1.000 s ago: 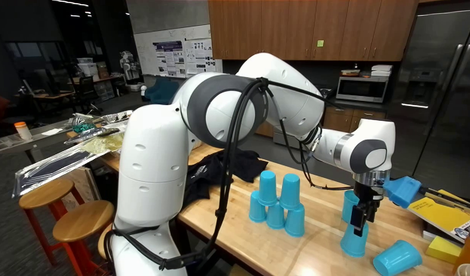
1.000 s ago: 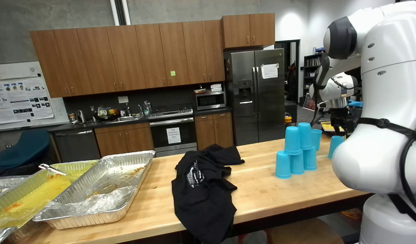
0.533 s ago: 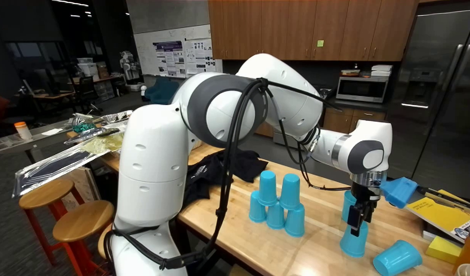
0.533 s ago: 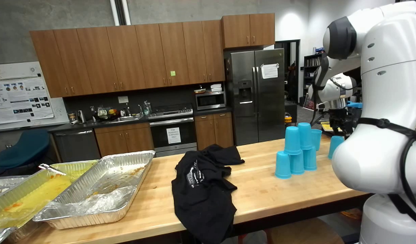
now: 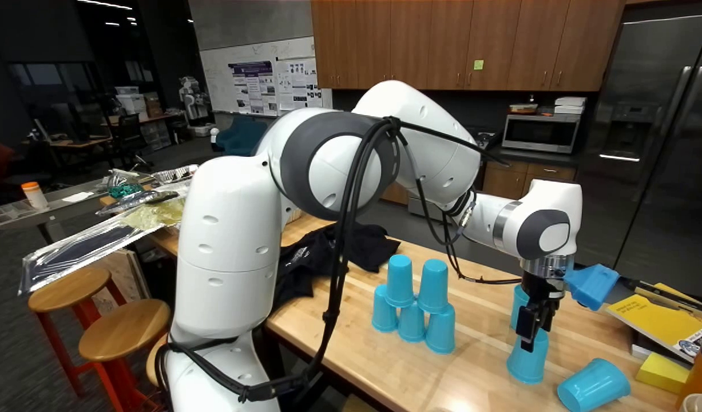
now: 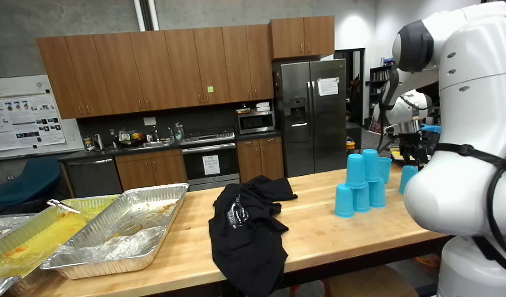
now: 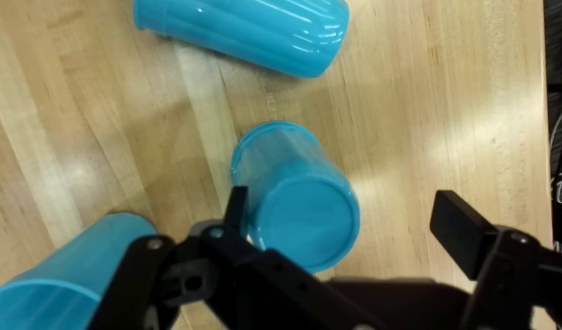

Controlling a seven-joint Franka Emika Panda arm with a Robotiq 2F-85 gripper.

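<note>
My gripper point(image 7: 347, 220) is open around an upside-down blue cup point(image 7: 308, 224) in the wrist view. The left finger point(image 7: 237, 208) is against or very close to the cup's side. The right finger point(image 7: 461, 233) stands well apart from it. In an exterior view the gripper point(image 5: 536, 336) points down with its fingertips level with the upper part of this cup point(image 5: 526, 366). A blue cup on its side point(image 5: 594, 384) lies close by; it also shows in the wrist view point(image 7: 258, 36). A cup standing mouth up point(image 7: 79, 261) is partly hidden by the gripper.
Several upside-down blue cups form a pyramid point(image 5: 433, 286), two on top of three. A black cloth point(image 6: 248, 235) and foil trays point(image 6: 162, 243) lie farther along the table point(image 6: 318, 235). A yellow book point(image 5: 659, 320) and a yellow block point(image 5: 662, 372) lie by the fallen cup.
In both exterior views my gripper has moved slightly left. The cup between its fingers seems shifted very slightly the same way. The other cups have not moved.
</note>
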